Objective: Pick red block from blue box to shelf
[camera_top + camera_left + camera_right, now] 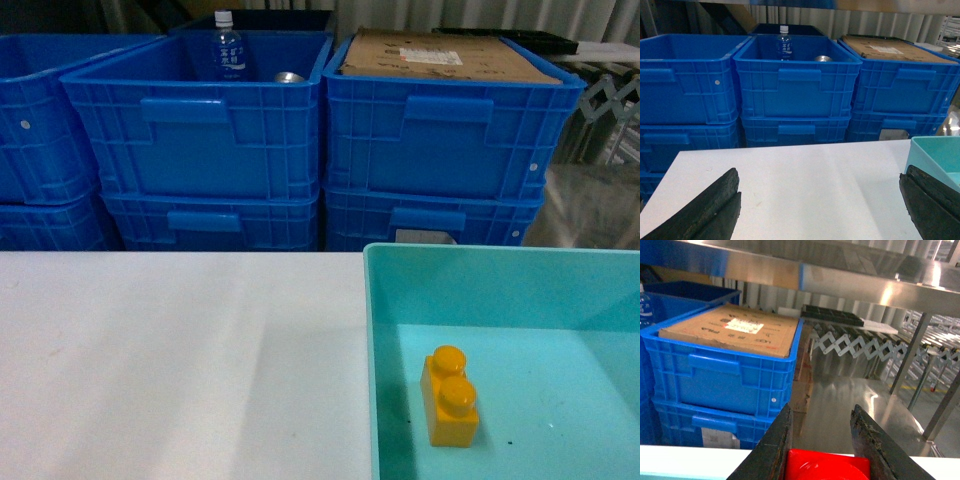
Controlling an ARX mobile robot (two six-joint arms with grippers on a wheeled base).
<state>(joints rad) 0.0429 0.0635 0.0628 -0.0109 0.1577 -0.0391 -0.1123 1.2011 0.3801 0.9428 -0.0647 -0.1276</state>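
Two black jaws of the right gripper [822, 450] pinch the red block [827, 466], held above the table [170, 360] facing the steel shelf [850, 405]. The left gripper [820, 207] hovers spread wide over the table, beside the blue box [500, 290] holding a yellow brick [450, 395].
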